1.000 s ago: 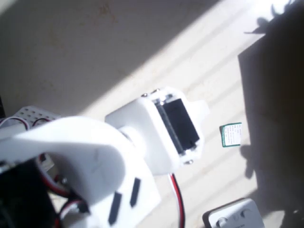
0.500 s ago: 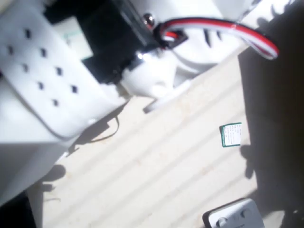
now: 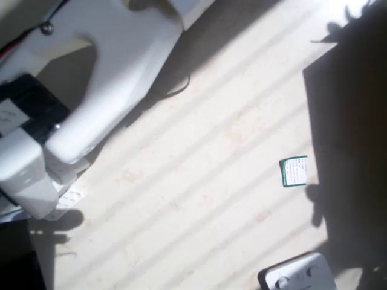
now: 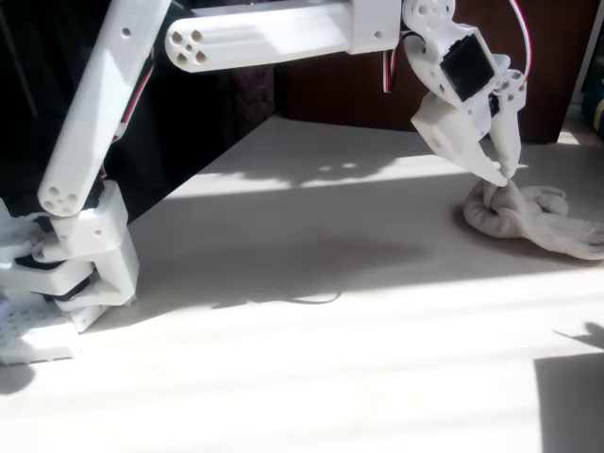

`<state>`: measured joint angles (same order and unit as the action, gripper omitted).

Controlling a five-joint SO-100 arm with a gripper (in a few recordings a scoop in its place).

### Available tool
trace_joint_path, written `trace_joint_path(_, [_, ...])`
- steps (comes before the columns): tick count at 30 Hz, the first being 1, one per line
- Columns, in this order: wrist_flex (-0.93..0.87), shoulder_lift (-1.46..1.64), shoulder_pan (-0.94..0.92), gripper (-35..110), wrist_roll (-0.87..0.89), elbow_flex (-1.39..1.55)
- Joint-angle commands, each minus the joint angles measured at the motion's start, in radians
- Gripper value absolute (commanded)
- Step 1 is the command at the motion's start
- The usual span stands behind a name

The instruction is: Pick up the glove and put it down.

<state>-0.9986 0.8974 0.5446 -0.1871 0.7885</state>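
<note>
The beige fabric glove (image 4: 528,217) lies crumpled on the table at the far right of the fixed view. My white gripper (image 4: 503,174) points down over the glove's left end. Its two fingertips are closed together on a raised fold of the fabric, while the bulk of the glove rests on the table. In the overhead view, parts of my white arm (image 3: 103,72) cover the upper left corner.
A small green-edged white card (image 3: 294,171) lies on the table at right in the overhead view. A white-grey plastic device (image 3: 299,275) sits at the bottom edge. My arm's base (image 4: 66,274) stands at the left of the fixed view. Sunlit table (image 4: 311,311) lies between.
In the overhead view my arm has swept from the centre and lower left up to the upper left corner. The card and the device have not moved.
</note>
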Motion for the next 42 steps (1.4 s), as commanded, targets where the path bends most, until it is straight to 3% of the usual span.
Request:
trace_joint_path(1, [0.037,-0.04,0.04,0,0.006,-0.097])
trace_joint_path(12, [0.081,-0.097,0.043,3,0.006,-0.132])
trace_joint_path(26, [-0.029,-0.133,0.041,33,0.006,-0.135])
trace_joint_path(32, [-0.072,-0.14,0.035,34,0.008,-0.135])
trace_joint_path(42, [0.029,-0.252,0.028,34,0.008,-0.236])
